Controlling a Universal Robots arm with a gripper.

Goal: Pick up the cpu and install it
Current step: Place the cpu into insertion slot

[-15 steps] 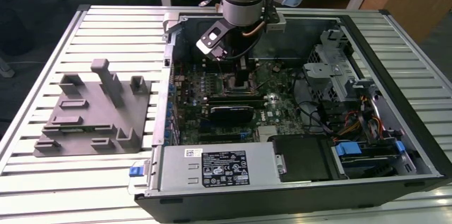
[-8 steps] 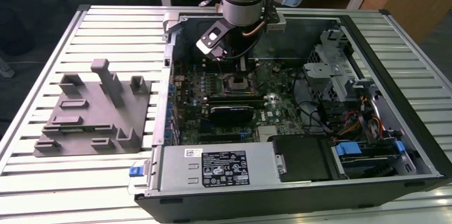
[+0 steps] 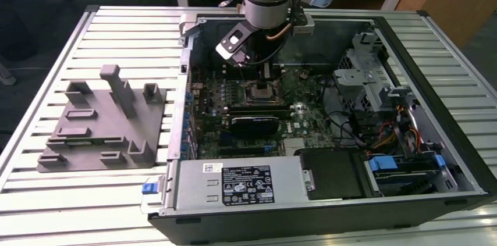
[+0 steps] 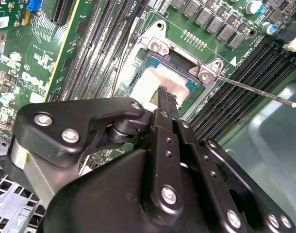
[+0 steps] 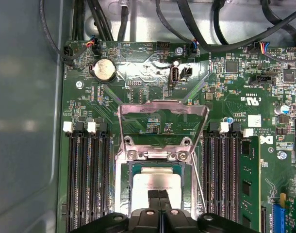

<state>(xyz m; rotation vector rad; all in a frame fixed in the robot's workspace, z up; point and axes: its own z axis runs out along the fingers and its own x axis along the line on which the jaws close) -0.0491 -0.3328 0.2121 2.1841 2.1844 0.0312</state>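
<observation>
The jaws are standing closed, finger against finger with nothing between them. The gripper is reaching down into the open computer case, and its tips are sitting on or just above the cpu; we are not making out whether they are touching it. The cpu is lying flat in the socket on the motherboard, directly beneath the tips, its silver top showing on either side of them. We are counting one cpu, one socket, one load plate standing open beside it, one thin lever rod, and four white memory-slot clips, two on each side of the socket. One grey fixture is lying on the table, at the exterior view's left of the case.
</observation>
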